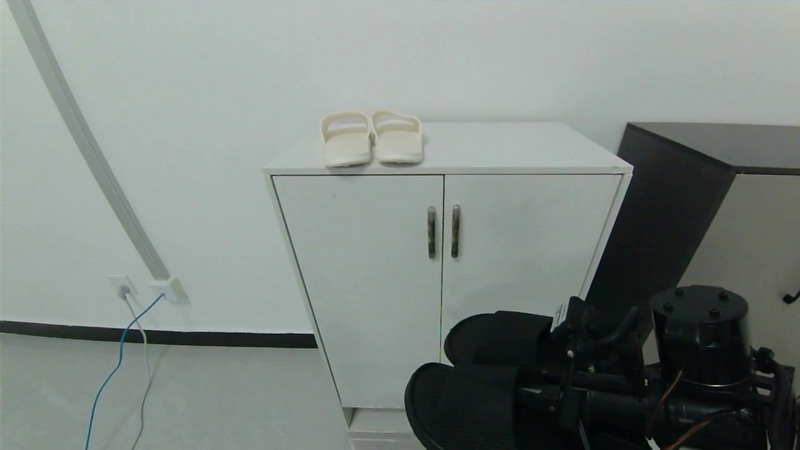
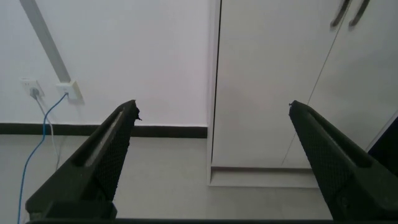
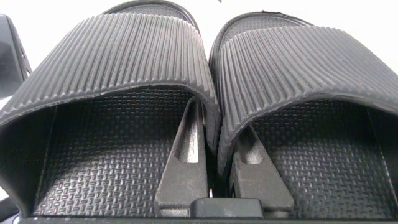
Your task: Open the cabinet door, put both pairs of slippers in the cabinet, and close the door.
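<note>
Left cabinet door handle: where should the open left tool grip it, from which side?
Grip the left door handle mid-bar, straight from the front, closing sideways: it is a slim upright bar. The right door handle sits close beside, so probably keep the left tool narrow.

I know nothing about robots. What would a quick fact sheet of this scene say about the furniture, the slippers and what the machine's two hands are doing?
cabinet: white, two doors, both shut; handles side by side at the middle
cream slippers: side by side on the cabinet top, near its front edge
black slippers: held as a pair, low before the right door
right gripper: shut on black slippers, one finger inside each
left gripper: open, empty, near the cabinet's lower left
progress: doors not yet opened
</note>
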`<state>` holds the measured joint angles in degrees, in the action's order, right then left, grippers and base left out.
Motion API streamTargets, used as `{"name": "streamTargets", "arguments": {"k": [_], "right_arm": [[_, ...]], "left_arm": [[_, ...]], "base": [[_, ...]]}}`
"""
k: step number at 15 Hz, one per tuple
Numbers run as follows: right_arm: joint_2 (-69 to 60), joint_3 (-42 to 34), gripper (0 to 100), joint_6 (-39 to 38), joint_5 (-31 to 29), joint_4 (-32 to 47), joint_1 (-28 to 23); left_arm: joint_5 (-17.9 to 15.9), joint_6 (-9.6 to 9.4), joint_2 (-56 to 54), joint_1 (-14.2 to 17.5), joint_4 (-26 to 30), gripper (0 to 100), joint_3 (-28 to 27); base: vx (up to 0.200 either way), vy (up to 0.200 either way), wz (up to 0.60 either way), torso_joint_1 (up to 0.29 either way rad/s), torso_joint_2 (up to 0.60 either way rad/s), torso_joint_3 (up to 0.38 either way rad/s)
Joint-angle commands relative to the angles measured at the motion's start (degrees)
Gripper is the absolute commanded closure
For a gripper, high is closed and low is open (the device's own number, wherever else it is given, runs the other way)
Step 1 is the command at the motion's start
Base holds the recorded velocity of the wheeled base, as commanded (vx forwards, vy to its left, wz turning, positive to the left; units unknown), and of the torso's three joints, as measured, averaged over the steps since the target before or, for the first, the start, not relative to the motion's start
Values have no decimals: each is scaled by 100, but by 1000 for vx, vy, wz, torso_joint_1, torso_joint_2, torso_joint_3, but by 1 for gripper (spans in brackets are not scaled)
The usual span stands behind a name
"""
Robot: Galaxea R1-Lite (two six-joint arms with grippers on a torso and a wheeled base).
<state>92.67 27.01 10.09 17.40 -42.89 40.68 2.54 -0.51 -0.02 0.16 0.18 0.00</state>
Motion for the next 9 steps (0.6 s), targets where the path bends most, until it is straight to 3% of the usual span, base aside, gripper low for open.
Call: {"name": "streamTargets", "arguments": {"k": [1,9], "right_arm": [[23,-21,100,1,1,0,19],[23,-65,100,63,1,-9,36]], "left_arm": [[1,-2,2,2,-1,0,0],[1,7,2,2,-1,0,0]], "base": [[0,0,0,-129,466,344],[0,0,0,-68,447,376]]}}
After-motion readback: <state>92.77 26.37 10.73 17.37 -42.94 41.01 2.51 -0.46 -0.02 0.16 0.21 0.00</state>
